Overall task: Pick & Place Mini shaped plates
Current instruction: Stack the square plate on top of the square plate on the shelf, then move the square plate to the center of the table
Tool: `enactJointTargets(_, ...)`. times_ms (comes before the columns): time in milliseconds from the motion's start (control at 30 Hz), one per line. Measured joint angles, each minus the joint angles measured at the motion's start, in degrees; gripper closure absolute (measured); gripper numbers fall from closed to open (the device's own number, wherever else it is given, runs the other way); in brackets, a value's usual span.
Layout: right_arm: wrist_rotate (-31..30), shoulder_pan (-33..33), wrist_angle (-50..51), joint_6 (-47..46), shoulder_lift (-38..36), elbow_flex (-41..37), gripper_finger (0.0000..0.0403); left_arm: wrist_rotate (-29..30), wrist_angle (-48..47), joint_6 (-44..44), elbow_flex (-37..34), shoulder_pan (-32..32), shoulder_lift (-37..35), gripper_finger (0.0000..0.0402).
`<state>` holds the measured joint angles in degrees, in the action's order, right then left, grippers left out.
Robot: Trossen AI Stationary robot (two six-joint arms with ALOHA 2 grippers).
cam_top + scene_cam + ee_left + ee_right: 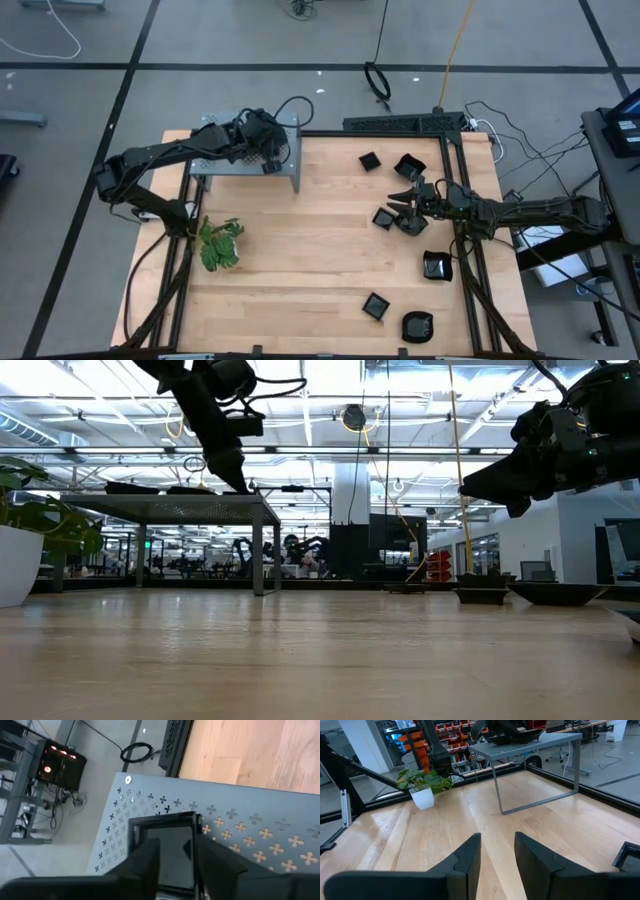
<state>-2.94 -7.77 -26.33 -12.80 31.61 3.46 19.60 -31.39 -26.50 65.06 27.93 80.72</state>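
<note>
Shelf [245,165], grey and perforated, at the table's far left: it carries a square plate [167,852], directly beneath the left gripper [175,865]. The gripper's fingers stand apart astride the plate's near edge; whether they touch it cannot be told. Loose plates [437,266] lie on the wood around the right gripper [408,200], which hovers with fingers apart and empty; one plate [384,217] lies just beside its tips, so the right arm is nearer.
</note>
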Motion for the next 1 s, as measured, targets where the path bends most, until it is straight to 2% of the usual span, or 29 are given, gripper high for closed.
enactJointTargets(167, 0.00, 0.00, 0.00, -0.01, -0.02, 0.00, 0.0297, -0.01, 1.68, -0.80, 0.04, -1.94, -3.36, 0.0214)
enactJointTargets(300, 0.00, 0.00, 0.01, 0.00, -0.01, 0.00, 0.0297, 0.01, 4.12, -0.79, 0.07, -3.81, -6.30, 0.0195)
enactJointTargets(500, 0.00, 0.00, 0.00, 0.00, -0.01, 0.01, 0.0297, -0.01, 12.87, -0.64, 0.11, -5.61, -8.61, 0.0193)
enactJointTargets(767, 0.00, 0.00, 0.00, 0.00, 0.00, 0.02, 0.0297, -0.03, 30.12, -1.50, 0.11, -5.58, -8.68, 0.0192)
enactJointTargets(1000, 0.00, -0.02, 0.00, 0.00, -0.02, 0.02, 0.0297, -0.07, 39.36, -1.54, 0.11, -5.58, -8.69, 0.0192)
